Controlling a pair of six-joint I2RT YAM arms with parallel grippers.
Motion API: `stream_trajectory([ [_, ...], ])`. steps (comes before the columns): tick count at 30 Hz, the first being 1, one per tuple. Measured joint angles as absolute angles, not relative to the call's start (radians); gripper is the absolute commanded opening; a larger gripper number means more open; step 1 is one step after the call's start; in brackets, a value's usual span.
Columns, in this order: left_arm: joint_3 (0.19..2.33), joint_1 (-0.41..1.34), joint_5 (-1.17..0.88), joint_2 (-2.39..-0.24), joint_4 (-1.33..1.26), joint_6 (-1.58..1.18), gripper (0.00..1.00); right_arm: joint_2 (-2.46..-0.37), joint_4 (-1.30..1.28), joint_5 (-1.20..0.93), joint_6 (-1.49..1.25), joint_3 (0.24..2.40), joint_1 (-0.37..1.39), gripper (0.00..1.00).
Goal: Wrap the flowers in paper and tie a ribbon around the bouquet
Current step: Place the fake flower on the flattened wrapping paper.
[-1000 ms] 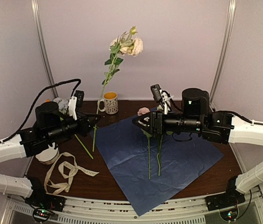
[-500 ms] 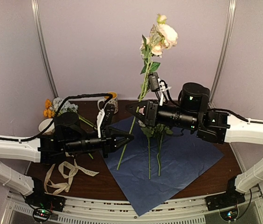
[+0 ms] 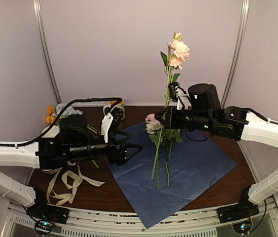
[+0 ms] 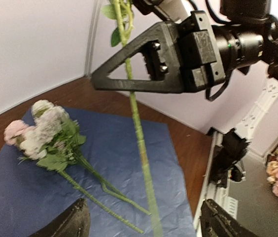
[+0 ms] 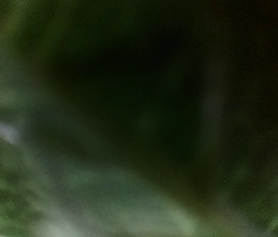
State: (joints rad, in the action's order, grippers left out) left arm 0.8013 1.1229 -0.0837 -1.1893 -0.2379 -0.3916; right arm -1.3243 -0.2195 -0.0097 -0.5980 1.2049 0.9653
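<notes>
One tall stem (image 4: 137,123) stands upright over the paper (image 3: 198,163), pinched only in the closed right gripper (image 3: 162,118) while the left gripper (image 3: 133,152) gapes empty nearby, so its heavy bloom (image 3: 179,49) could pivot it or drag it askew of the flowers (image 3: 154,127) lying there.

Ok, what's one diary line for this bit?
right hand: shut on tall flower, upright | left hand: open, empty | other flowers: lying on paper

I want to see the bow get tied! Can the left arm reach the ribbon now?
Probably yes. The ribbon lies uncovered on the table on the left arm's side, nothing on top of it, and the left gripper is open and empty. The tall flower is in the right gripper.
</notes>
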Motion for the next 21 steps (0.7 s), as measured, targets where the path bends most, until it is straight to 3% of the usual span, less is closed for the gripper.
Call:
stream_trajectory([
  [9,1.022,1.043,0.207,-1.319,0.192,-0.405,0.81,-1.619,-0.396,-0.047,-0.609,1.238,0.795,0.02],
  [12,0.991,0.97,0.221,-1.35,0.271,-0.444,0.81,-1.745,-0.473,-0.035,-0.601,1.313,0.788,0.17],
  [15,0.94,0.909,0.228,-1.353,0.322,-0.474,0.81,-1.822,-0.535,0.012,-0.599,1.401,0.788,0.39],
  [21,0.902,0.814,0.255,-1.363,0.381,-0.505,0.82,-1.849,-0.603,0.13,-0.595,1.47,0.791,0.44],
])
